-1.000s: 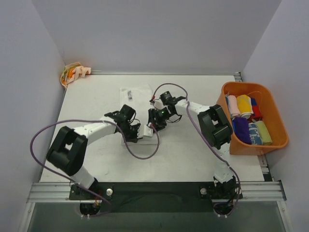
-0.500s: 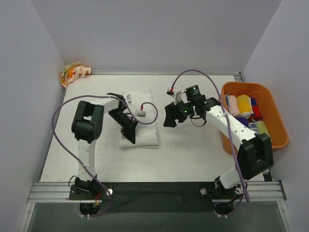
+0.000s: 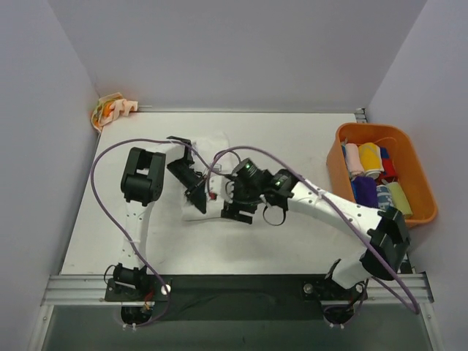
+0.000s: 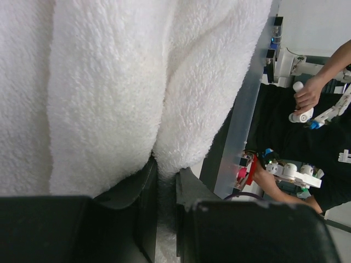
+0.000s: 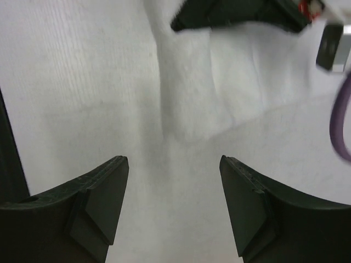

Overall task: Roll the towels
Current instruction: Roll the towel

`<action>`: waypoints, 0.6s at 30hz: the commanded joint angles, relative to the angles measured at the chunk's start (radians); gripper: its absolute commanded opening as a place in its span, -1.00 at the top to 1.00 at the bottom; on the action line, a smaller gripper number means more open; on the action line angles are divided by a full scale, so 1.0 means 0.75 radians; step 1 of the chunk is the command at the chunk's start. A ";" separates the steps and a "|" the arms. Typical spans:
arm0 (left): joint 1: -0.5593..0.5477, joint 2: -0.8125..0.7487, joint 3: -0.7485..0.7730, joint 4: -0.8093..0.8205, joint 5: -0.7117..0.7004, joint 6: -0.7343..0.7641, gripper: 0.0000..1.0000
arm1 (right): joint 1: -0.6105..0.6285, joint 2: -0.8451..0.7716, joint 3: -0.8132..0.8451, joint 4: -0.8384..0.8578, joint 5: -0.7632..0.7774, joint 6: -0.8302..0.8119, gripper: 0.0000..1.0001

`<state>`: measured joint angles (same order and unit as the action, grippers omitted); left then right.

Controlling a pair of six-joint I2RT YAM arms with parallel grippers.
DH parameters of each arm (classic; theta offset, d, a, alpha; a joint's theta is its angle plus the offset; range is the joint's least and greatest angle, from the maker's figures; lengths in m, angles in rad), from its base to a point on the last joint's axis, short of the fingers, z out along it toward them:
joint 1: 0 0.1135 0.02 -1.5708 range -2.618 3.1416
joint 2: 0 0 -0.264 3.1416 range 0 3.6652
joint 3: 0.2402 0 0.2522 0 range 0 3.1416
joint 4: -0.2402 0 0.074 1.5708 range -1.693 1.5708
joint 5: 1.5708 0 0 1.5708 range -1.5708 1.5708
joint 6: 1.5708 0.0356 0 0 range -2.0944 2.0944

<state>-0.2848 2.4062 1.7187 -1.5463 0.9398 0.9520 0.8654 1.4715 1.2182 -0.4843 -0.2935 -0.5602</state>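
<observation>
While the left gripper (image 4: 164, 181) clamps nearly closed on a fold of the white towel (image 4: 109, 82), the cloth bulges out past its fingertips; the towel lies spread flat on the table (image 3: 292, 241), its near end folded over, left of centre; the right gripper (image 5: 174, 181) is spread wide just beside the towel's edge, grasping nothing; coloured rolled towels (image 3: 373, 161) sit in the orange bin (image 3: 424, 216) at the right.

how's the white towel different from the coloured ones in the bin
The white towel is far larger than any of the coloured towels. It lies spread flat on the table, its near end folded over, pinched by the left gripper. The coloured towels are rolled tight and packed in the orange bin, with no gripper on them. It is plain white; they are yellow, red and blue, among others. Both are soft cloth.
</observation>
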 commanded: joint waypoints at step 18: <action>0.024 0.109 0.030 -0.045 -0.096 0.121 0.87 | 0.172 0.552 -0.062 0.589 0.163 -0.245 0.30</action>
<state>-0.2806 2.4229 1.7363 -1.5677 0.9432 0.9535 1.0172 1.8637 1.1557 -0.0189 -0.0715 -0.7727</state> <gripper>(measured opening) 0.209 0.384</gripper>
